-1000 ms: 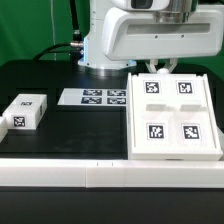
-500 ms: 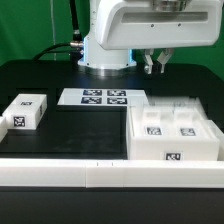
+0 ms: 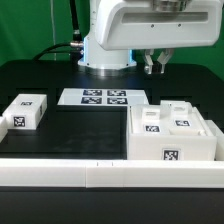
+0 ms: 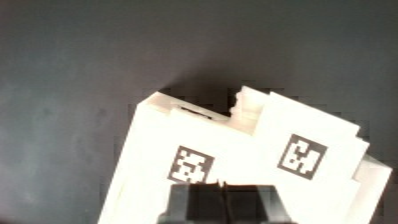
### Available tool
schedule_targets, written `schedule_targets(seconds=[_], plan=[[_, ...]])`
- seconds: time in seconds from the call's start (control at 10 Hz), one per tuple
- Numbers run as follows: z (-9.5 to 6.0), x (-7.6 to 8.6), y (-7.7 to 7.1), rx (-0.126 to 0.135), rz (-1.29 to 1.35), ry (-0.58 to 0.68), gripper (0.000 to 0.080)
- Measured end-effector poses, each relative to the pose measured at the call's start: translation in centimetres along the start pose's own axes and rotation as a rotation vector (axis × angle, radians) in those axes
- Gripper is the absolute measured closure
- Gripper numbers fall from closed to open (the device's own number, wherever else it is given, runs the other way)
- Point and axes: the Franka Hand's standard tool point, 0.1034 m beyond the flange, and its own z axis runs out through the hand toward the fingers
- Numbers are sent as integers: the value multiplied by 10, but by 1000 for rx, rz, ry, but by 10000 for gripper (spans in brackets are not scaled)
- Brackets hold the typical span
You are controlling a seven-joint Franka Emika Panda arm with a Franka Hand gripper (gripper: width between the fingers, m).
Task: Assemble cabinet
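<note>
White cabinet (image 3: pixel 172 135) rests on the black table (image 3: pixel 90 130), near side, at the exterior view's right, with tags on its top and near faces. My gripper (image 3: pixel 158 67) hangs clear of it on the far side, jaws together, holding nothing. Marker board (image 3: pixel 103 97) lies far centre. Small tagged block (image 3: pixel 25 111) sits at the exterior view's left.

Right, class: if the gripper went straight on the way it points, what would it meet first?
Probably the cabinet: the gripper points straight down, and the wrist view shows the cabinet's tagged top directly beneath it. Depth in the exterior view is unclear, so it might reach the black table behind.
</note>
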Motion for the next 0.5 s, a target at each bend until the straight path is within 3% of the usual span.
schedule_targets(seconds=[0.1,0.2,0.4,0.5], plan=[[0,0,0,0,0,0,578],[0,0,0,0,0,-1,578],[16,-19,-16,-1,80,-12,195],[26,-26,-22,-1,116,-1,72]])
